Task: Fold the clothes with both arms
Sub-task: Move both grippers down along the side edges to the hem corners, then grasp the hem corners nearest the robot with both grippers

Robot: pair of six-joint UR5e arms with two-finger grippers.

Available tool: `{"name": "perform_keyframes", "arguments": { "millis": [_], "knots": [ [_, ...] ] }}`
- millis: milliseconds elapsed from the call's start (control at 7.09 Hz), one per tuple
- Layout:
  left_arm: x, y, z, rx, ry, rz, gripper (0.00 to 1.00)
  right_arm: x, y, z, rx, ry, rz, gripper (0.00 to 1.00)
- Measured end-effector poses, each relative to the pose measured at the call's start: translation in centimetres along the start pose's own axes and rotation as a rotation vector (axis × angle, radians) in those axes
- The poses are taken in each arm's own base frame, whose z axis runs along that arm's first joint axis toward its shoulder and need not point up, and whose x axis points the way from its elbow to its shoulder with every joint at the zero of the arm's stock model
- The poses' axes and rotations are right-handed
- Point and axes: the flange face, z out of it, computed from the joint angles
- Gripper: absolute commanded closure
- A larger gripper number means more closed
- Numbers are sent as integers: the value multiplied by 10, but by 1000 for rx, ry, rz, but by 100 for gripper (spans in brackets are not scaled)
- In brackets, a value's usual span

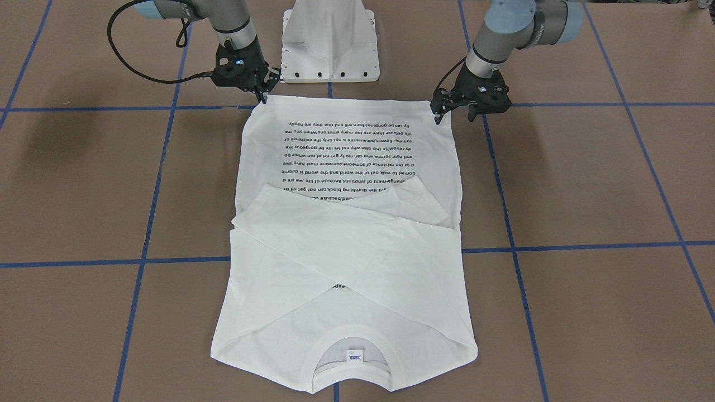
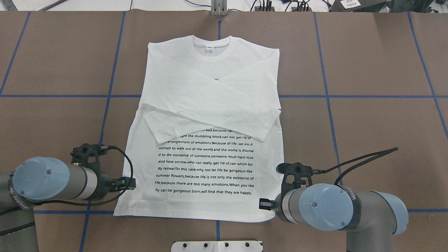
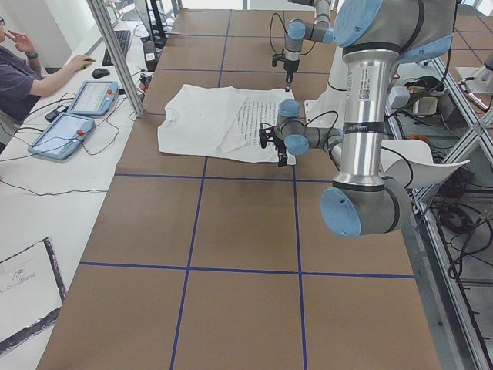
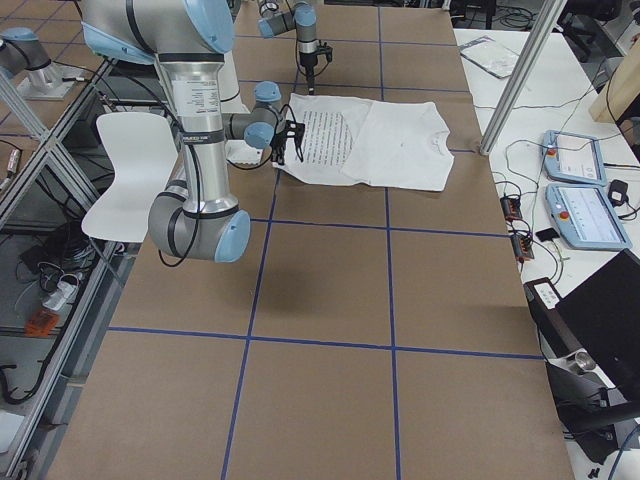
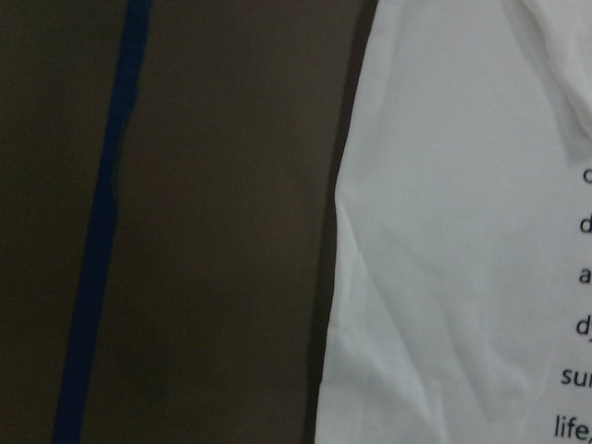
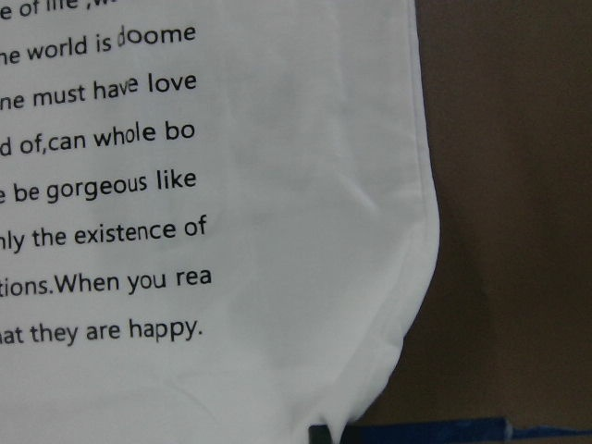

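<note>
One T-shirt (image 1: 346, 251) (two sleeves crossed) has left fingers (image 1: 437, 114) and right fingers (image 1: 262, 96) perhaps touching its hem corners, the left wide open, the right nearly shut.

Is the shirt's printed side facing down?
No: the T-shirt lies with its black text facing up, partly covered by the crossed sleeves.

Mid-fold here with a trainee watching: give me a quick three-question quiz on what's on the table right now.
1. True or false: both sleeves of the T-shirt are folded across its chest.
2. The left pincer and right pincer are nearest which part? A) collar B) bottom hem corners C) cuffs
3. Fill in: the printed text faces ___.
Key: 1 true; 2 B; 3 up.
</note>
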Motion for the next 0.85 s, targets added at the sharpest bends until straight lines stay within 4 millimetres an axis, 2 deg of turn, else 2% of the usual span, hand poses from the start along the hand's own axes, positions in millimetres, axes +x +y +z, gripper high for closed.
{"name": "perform_keyframes", "arguments": {
  "millis": [141,423,846],
  "knots": [
    [2,12,4,-19,-9,-20,19,0,-4,-2,2,-2,3,100],
    [4,20,6,-31,-28,-45,28,1,-10,-4,4,-4,5,100],
    [5,23,5,-35,-38,-52,32,2,-13,-4,7,-3,6,100]
  ]
}}
